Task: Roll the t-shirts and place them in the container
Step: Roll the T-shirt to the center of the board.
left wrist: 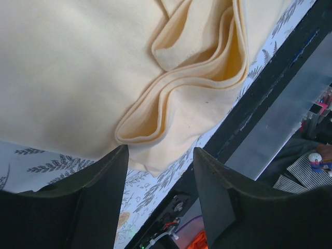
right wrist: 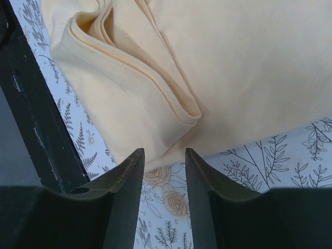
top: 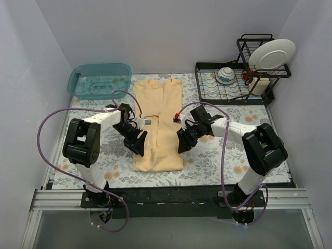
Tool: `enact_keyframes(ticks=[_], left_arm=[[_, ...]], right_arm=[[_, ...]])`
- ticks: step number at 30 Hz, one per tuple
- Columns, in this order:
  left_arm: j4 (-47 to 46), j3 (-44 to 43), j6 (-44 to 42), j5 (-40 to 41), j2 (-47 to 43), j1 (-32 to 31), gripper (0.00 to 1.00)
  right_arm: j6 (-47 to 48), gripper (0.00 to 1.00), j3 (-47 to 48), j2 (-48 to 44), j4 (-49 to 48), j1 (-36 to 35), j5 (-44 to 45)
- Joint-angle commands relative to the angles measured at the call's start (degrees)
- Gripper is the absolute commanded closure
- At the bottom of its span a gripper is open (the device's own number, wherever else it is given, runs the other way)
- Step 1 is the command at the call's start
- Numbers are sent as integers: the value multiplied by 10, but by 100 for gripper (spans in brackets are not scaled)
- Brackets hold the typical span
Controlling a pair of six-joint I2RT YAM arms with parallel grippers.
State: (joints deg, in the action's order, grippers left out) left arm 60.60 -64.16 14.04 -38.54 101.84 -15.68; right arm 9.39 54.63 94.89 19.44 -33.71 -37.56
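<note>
blue tub (top: 99, 80): far left | dish rack (top: 233, 100): far right | plate (top: 272, 54), bowl (top: 225, 75): in rack

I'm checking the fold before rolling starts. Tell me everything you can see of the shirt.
The shirt is pale yellow and soft-looking, folded lengthwise into a long strip. It lies on the floral cloth, its near end folded back over itself, hem on top. Its near corners show loose, wavy layers. The left pincer and right pincer stand open just short of those corners, gripping nothing.

Nothing legible: no text, label, brand, number or sign on the t-shirt (top: 158, 129), floral tablecloth (top: 207, 161) or dish rack (top: 228, 98).
</note>
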Motion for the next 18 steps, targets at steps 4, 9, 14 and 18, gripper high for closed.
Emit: enact_keyframes(ticks=[4, 9, 14, 18], left_arm=[[-17, 44, -20, -15, -41, 4, 51], [-64, 52, 5, -7, -55, 4, 58], [-99, 55, 34, 5, -63, 4, 69], [-123, 63, 52, 28, -66, 4, 75]], right_arm=[[-13, 54, 27, 42, -22, 2, -16], [-23, 54, 31, 56, -35, 1, -23], [-27, 58, 27, 58, -44, 1, -23], [-35, 59, 25, 58, -55, 1, -23]])
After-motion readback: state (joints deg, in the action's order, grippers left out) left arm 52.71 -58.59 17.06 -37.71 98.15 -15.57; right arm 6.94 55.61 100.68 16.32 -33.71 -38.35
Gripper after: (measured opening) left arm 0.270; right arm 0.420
